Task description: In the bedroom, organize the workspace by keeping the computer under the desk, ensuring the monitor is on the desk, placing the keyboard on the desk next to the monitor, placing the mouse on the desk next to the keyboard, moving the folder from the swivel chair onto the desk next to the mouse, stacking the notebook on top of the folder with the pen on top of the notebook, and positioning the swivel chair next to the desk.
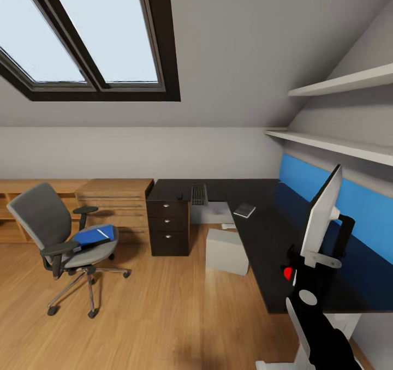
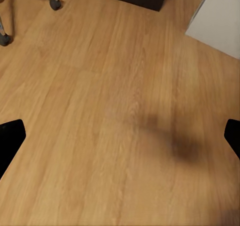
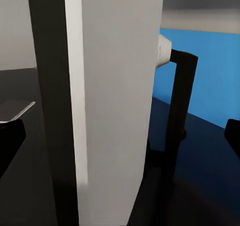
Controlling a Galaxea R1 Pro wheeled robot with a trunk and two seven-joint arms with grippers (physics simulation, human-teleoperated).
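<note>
The monitor (image 1: 322, 217) stands on the right arm of the desk (image 1: 262, 233), seen edge-on from its white back, so that part looks settled. The keyboard (image 1: 198, 194) lies on the far stretch of the desk with the mouse (image 1: 179, 197) just to its left, but both are well apart from the monitor, so I judge they are not yet placed beside it. The computer (image 1: 226, 251) sits on the floor partly under the desk's inner corner, roughly where it belongs. The notebook (image 1: 244, 210) rests alone on the desk between keyboard and monitor. The folder (image 1: 96, 235) is on the seat of the swivel chair (image 1: 60, 239), which stands well to the left of the desk, in front of a light wooden cabinet (image 1: 117, 201); a pale sliver on the folder may be the pen, too small to tell. So the folder move, the stacking and the chair placement all remain. The right gripper (image 3: 120, 136) has its fingertips spread wide, close up to the monitor's back and holding nothing. The left gripper (image 2: 120, 136) is likewise spread wide and empty, hanging above bare wooden floor (image 2: 100, 111).
</note>
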